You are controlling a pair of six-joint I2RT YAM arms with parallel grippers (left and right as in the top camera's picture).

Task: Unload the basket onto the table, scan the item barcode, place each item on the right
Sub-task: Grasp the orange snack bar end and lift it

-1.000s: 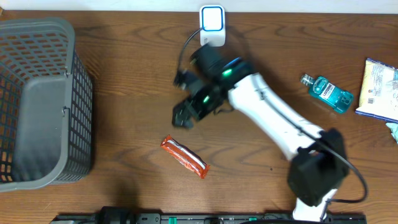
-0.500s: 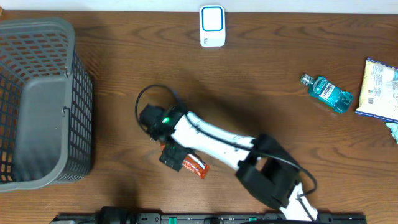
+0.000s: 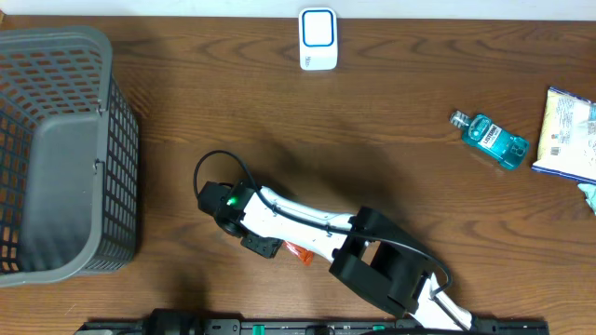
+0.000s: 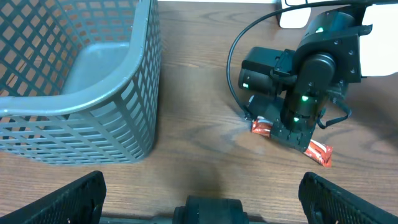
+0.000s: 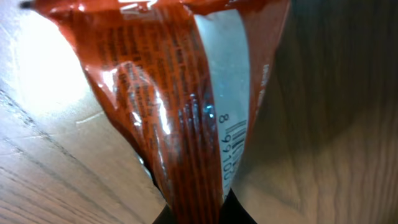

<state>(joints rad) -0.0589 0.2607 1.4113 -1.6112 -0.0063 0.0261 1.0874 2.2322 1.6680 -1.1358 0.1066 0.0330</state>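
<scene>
The right tool (image 3: 261, 246) is clamped on the orange snack bar (image 5: 186, 93) lying on the near middle of the wooden surface (image 3: 419, 84), the left tool (image 4: 199, 182) is spread wide apart, a gray basket (image 3: 126, 158) sits at the left and a white scanner (image 3: 318, 39) at the far edge.

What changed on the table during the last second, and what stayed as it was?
The right gripper swung away from the scanner, forward to the orange snack bar, came down and shut on it. The left gripper stayed open; the basket, scanner, mouthwash bottle and bag did not move.
</scene>
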